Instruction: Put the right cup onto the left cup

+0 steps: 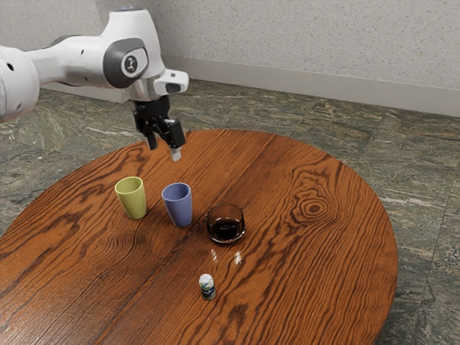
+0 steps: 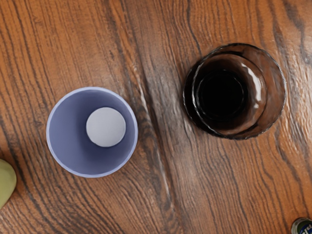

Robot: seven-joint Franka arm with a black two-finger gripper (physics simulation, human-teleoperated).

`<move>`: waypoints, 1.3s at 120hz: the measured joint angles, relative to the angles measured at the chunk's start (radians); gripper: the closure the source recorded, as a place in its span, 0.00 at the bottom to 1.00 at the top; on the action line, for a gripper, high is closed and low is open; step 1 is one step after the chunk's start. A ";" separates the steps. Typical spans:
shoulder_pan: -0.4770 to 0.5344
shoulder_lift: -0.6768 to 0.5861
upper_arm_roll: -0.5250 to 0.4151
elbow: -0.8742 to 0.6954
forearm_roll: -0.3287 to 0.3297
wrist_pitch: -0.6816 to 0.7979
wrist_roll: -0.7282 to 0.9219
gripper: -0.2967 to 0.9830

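Observation:
My gripper point(image 1: 164, 149) hangs above the table with its fingers open and nothing between them, higher than the cups and toward the table's far side. The blue cup point(image 1: 179, 206) stands upright on the wood; the yellow-green cup point(image 1: 132, 199) is upright too, a short gap away on the exterior view's left. From above, in the wrist view, the blue cup point(image 2: 67, 134) shows its open mouth and pale inner bottom. Part of the yellow-green cup point(image 2: 6, 183) is cut off at that picture's edge.
A dark brown glass bowl point(image 1: 226, 224) stands close to the blue cup, on the exterior view's right; the wrist view has this glass bowl point(image 2: 236, 92) too. A small white-capped bottle point(image 1: 207, 287) is on the round wooden table point(image 1: 309, 251).

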 joint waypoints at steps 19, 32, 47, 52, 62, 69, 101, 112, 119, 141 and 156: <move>0.000 0.068 -0.001 -0.027 -0.019 0.065 -0.027 0.23; -0.008 0.134 -0.005 -0.026 -0.018 0.122 -0.044 0.23; -0.010 0.183 -0.019 -0.025 -0.017 0.185 -0.061 0.23; -0.010 0.197 -0.020 -0.026 -0.016 0.202 -0.066 0.23; -0.010 0.223 -0.020 -0.026 -0.015 0.231 -0.074 0.23; -0.011 0.241 -0.020 -0.025 -0.014 0.249 -0.080 0.23; -0.015 0.269 -0.018 -0.030 -0.013 0.287 -0.105 0.37; -0.016 0.269 -0.017 -0.030 -0.006 0.291 -0.112 0.56; -0.016 0.268 -0.017 -0.030 0.001 0.293 -0.115 0.64; -0.016 0.266 -0.017 -0.030 0.019 0.297 -0.125 0.78; -0.016 0.263 -0.015 -0.030 0.031 0.299 -0.131 0.82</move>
